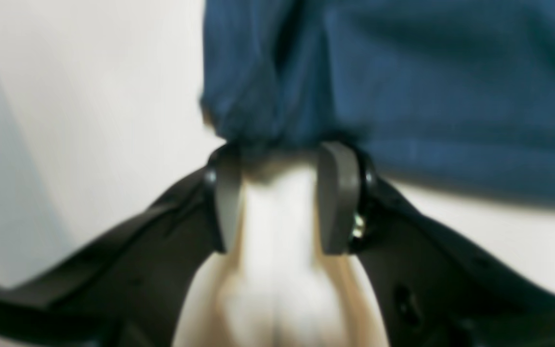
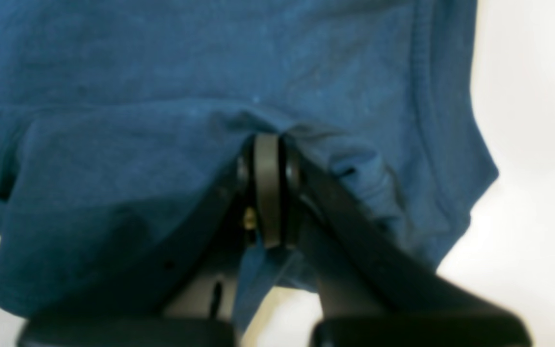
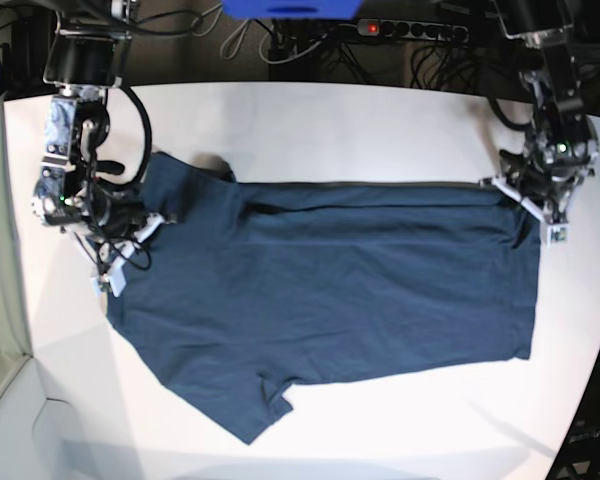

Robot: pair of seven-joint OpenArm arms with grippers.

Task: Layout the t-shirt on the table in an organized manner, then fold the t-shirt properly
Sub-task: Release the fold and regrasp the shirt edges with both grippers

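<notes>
The desk [image 3: 310, 120] carries the shirt [image 3: 330, 290], spread flat with its long axis running left to right. The right end effector [image 2: 268, 144] is clamped on its left end, the left end effector [image 1: 282, 149] part open and empty at its far-right corner.

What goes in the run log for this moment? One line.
left gripper: part open, empty, at t-shirt corner | right gripper: shut on t-shirt | t-shirt spread on table

Overhead base view; both wrist cameras close on the t-shirt [image 3: 330, 280].
</notes>
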